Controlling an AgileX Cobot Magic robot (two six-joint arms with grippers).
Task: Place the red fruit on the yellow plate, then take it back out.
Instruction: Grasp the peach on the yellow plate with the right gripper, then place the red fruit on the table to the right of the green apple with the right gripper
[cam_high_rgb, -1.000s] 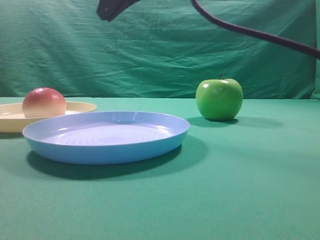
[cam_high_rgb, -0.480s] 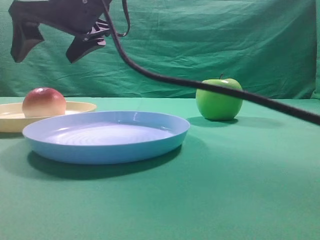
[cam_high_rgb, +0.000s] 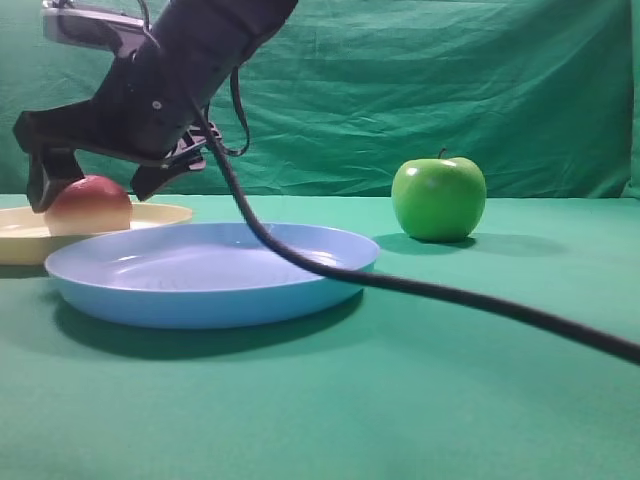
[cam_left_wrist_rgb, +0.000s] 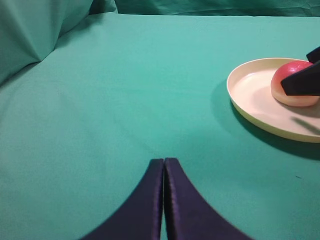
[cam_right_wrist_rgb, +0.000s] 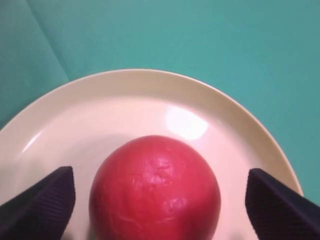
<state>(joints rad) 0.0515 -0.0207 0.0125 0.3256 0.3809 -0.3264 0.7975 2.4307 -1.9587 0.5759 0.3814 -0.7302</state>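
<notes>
High view: right gripper (cam_high_rgb: 100, 183) spread open at upper left, straddling the fruit (cam_high_rgb: 92, 205) on the yellow plate (cam_high_rgb: 150, 214).
Left wrist: left gripper (cam_left_wrist_rgb: 164, 172) closed, idle.
Right wrist: fruit centred between fingers (cam_right_wrist_rgb: 42, 202); smooth, round, probably slippery, so grip across its widest part.

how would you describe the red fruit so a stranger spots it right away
Find the yellow plate at the far left, behind the blue plate. The red fruit sits on it, between the right gripper's open jaws, unlike the green apple.
</notes>
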